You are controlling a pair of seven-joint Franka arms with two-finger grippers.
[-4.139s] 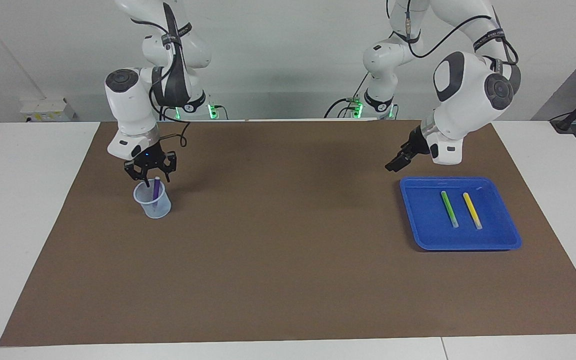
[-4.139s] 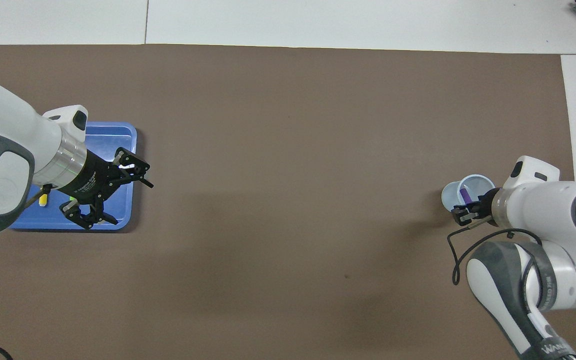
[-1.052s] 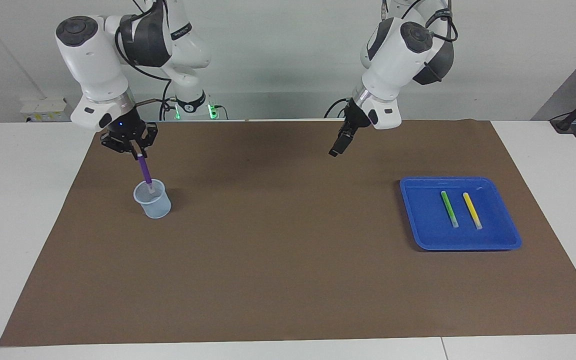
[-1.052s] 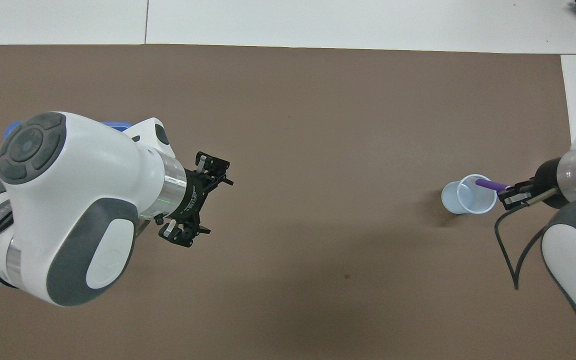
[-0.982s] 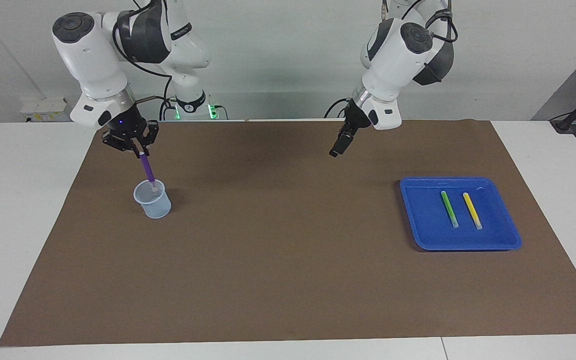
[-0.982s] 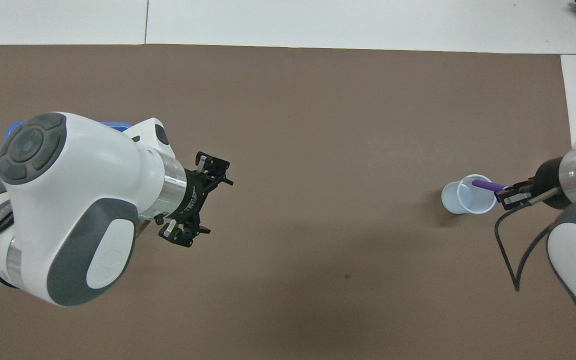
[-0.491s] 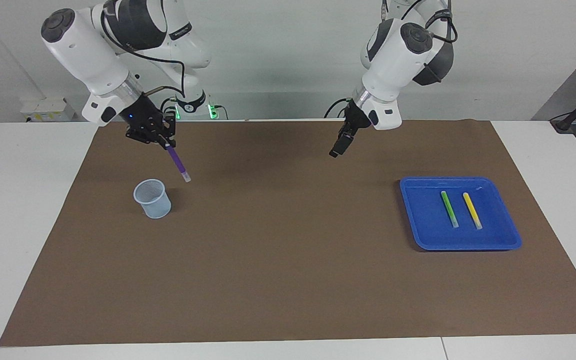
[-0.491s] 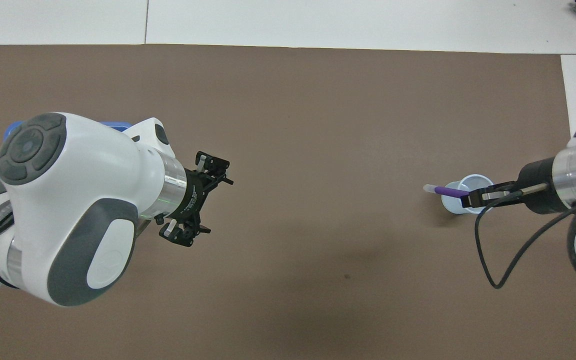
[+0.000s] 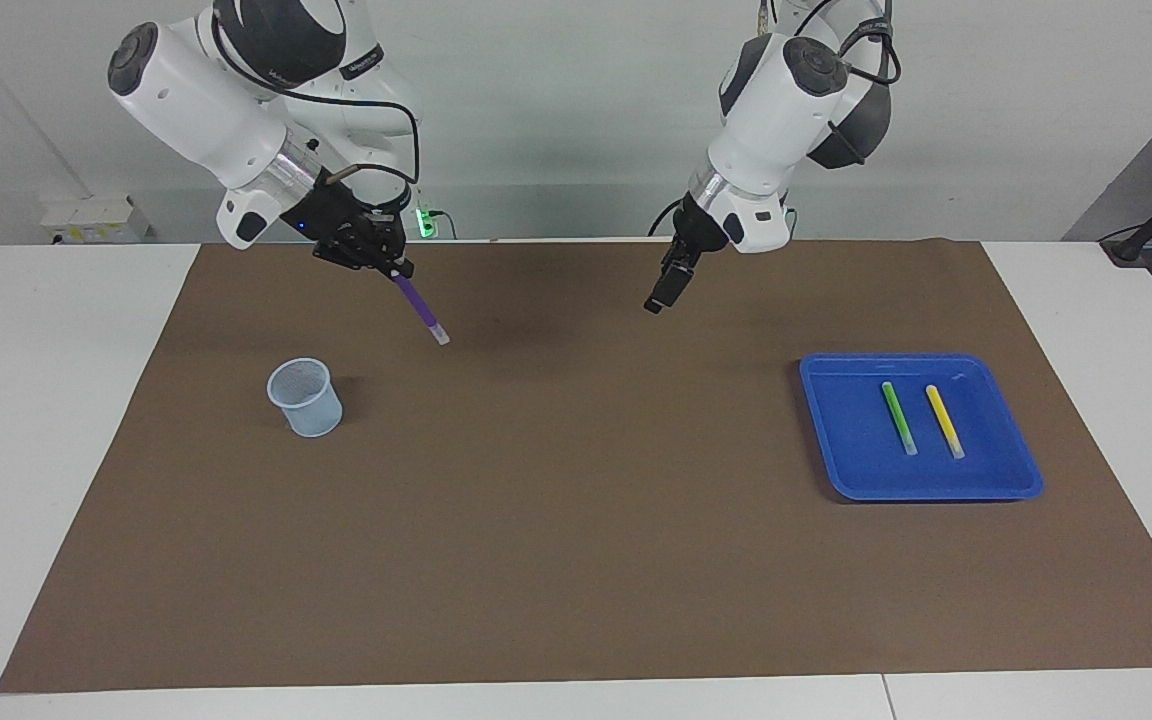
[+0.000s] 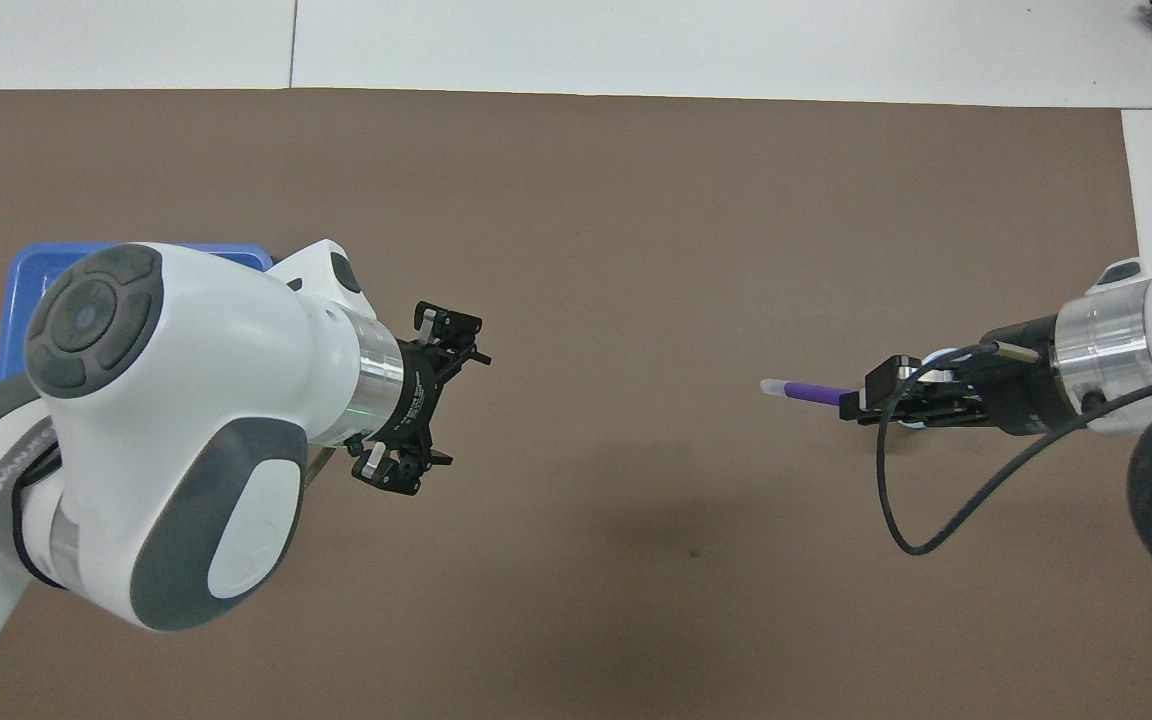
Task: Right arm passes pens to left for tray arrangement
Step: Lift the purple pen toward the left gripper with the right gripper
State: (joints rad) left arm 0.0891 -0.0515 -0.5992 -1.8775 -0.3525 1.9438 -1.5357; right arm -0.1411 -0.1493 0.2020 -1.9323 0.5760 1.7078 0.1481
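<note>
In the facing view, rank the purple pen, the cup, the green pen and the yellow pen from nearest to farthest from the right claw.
From the right claw:
1. purple pen, held in it, above the mat.
2. cup, at the right arm's end.
3. green pen, in the tray, at the left arm's end.
4. yellow pen, beside it.

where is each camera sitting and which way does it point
Facing view: high across the table, looking at the robots; both arms hang from the top, right gripper holding the purple pen, left gripper open.
Overhead view: above the robots' end, looking steeply down; arms enter from below.
Shared: both grippers, the pen, the blue tray, mirrored half a turn.
</note>
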